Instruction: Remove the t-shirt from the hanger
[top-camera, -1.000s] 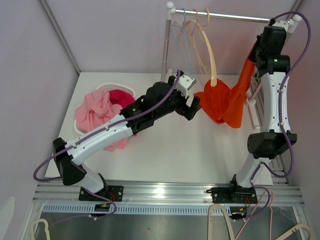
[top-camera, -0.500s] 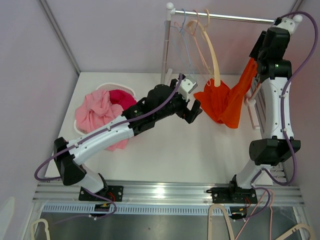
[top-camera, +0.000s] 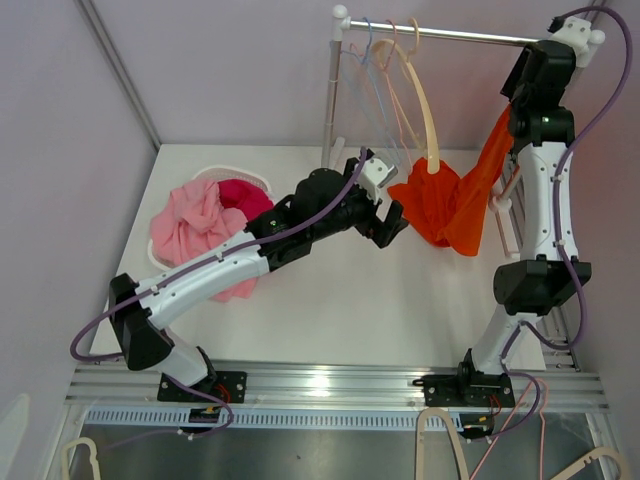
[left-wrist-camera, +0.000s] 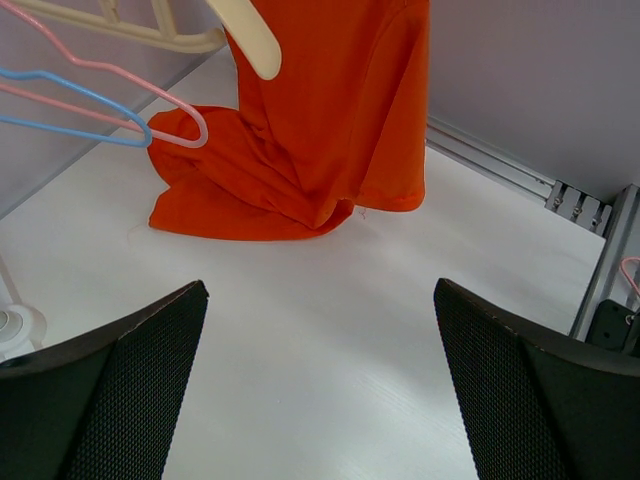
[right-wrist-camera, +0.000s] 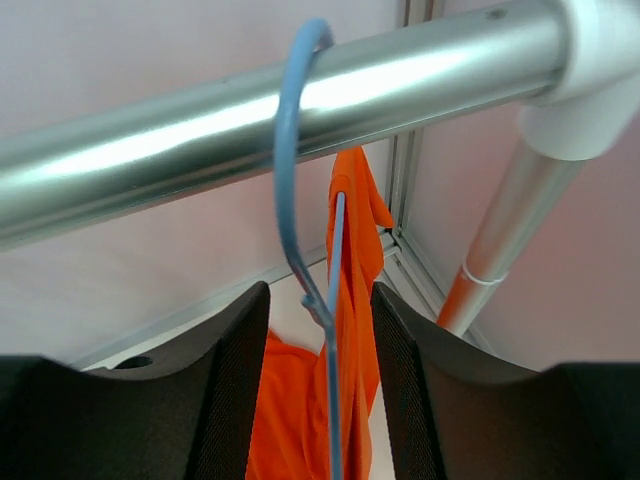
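Two hands, both empty: the left hand (left-wrist-camera: 318, 290) gapes wide over the tabletop (left-wrist-camera: 320, 410) facing the orange t-shirt (left-wrist-camera: 330, 120), which hangs from the blue hanger (right-wrist-camera: 288, 180) and pools near the far right corner; the right hand (right-wrist-camera: 318, 290) stands parted around that hanger's neck. A hard tug could drag the hanger off the rail (right-wrist-camera: 150, 140) or snag the cream hanger (left-wrist-camera: 245, 35).

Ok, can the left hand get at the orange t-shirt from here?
Probably yes. The left hand is open and faces the orange t-shirt, with only table between them; the cream hanger hangs above the cloth, off that path.
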